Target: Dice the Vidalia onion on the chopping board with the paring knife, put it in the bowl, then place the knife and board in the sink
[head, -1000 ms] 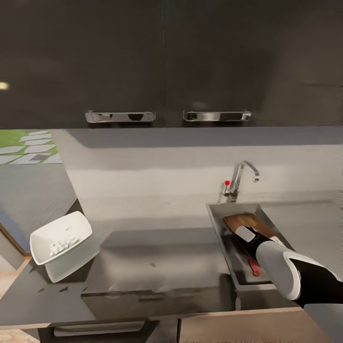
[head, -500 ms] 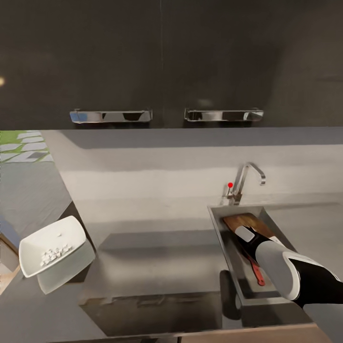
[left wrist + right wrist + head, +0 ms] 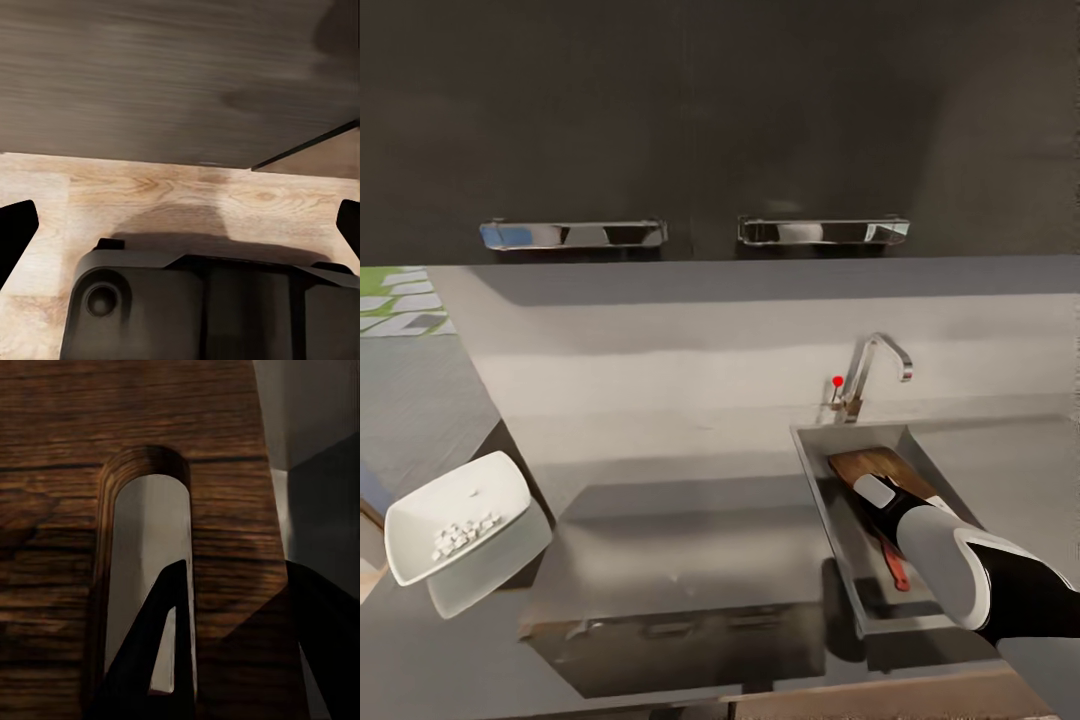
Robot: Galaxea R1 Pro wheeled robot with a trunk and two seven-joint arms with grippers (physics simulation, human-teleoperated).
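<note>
Overhead, head view: dark cabinets [image 3: 700,120] with two chrome handles [image 3: 572,234] hang above a pale grey backsplash. Countertop [image 3: 690,540] is glossy dark grey and reflective. Bowl [image 3: 458,515] sits at its left end, tilted, with diced onion [image 3: 458,538] clustered inside. Sink [image 3: 830,520] is set into the slab at right, with the chrome tap [image 3: 872,370] and its red-tipped lever at the back edge. Board [image 3: 875,468] is held over the basin, toward the far end. Knife [image 3: 895,570], with its red handle, rests in the basin beside the right arm [image 3: 960,570], which reaches down onto the board.

Left wrist view: left gripper [image 3: 180,225] has both dark tips spread far apart over a light wood floor [image 3: 150,195], facing a dark panel.

Right wrist view: right gripper [image 3: 232,607] is clamped on the board [image 3: 75,435], one finger [image 3: 161,660] passing through the slot-shaped handle hole [image 3: 146,547], the other across the board's edge.
</note>
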